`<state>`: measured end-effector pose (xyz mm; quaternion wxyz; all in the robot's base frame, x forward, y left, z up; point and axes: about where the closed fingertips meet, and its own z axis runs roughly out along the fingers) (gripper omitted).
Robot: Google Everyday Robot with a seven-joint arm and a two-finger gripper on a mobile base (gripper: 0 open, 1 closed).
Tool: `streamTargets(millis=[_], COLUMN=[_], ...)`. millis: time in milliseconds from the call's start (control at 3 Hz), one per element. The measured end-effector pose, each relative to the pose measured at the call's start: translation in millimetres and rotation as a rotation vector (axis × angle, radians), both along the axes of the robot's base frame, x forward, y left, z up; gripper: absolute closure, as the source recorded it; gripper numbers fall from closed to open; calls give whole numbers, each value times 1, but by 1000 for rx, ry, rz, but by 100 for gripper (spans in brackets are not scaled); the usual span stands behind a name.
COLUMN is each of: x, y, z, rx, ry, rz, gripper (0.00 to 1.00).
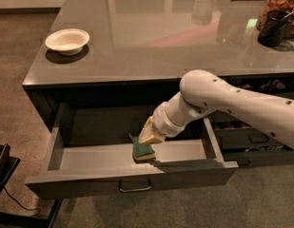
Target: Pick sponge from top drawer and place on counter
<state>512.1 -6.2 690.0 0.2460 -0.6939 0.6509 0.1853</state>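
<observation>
The sponge (143,151), green on top with a yellow layer below, lies on the floor of the open top drawer (89,158), near the middle. The drawer's silver bar handle (135,188) shows on its front. My gripper (149,137), tan-tipped at the end of a white arm, reaches down into the drawer. It sits right over the sponge's upper right part and hides that edge. The counter (151,37) is the glossy grey top above the drawer.
A white bowl (67,40) stands on the counter's left side. Jars and a dark cup (276,18) stand at the far right. Narrower dark drawers (253,141) are partly open behind my arm on the right. A black object (1,175) stands on the floor at left.
</observation>
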Motion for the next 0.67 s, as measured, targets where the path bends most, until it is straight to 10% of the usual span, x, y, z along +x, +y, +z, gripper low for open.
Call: streamTargets(millis=[667], x=[11], y=[21], z=[-32], rx=[14], ry=[3], rz=[52], gripper=[13])
